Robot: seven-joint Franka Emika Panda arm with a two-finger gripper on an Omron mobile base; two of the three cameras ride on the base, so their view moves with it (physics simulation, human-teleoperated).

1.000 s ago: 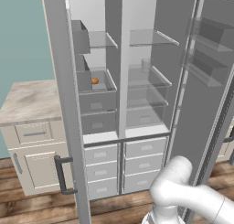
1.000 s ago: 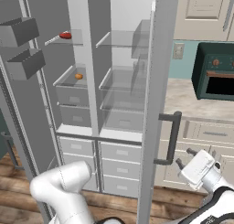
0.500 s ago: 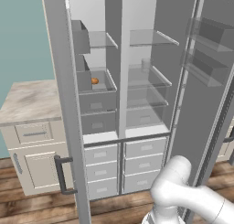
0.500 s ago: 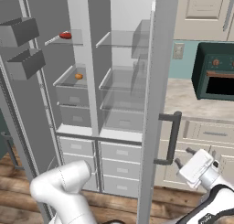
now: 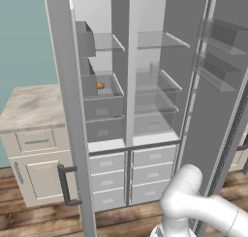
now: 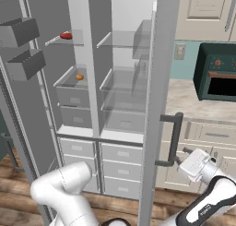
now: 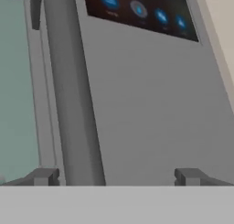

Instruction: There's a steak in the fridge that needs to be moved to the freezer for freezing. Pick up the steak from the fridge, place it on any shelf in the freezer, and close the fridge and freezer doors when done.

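Two doors: both fridge door (image 6: 156,96) and freezer door (image 6: 20,105) are standing wide open, swung out toward the base.
Steak: sitting on the top glass shelf (image 6: 69,38) of the left compartment, red lump (image 6: 66,36), well away from the arm.
Orange item: small round thing (image 5: 100,85) is lying one shelf lower, same compartment; it's also showing in the right base view (image 6: 79,76).
Gripper: fingers are spread wide apart, holding nothing. In the hand view the tips are sitting at the bottom (image 7: 114,177), one finger (image 7: 45,176) left of the bar and the other off to its right.
Handle: the vertical bar handle (image 7: 68,90) is running up between the fingers, closer to the left one; can't tell if anything's touching it.
Panel: dark blue-lit dispenser panel (image 7: 137,10) is showing at the top of the door face.
Hand: in the right base view the white hand (image 6: 196,164) is hovering just beside the dark handle (image 6: 171,138), on the door's outer side.
Drawers: grey drawers (image 5: 131,175) are sitting closed under the shelves.
Oven: dark green one (image 6: 215,77) is resting on the counter (image 6: 193,103) right of the door.
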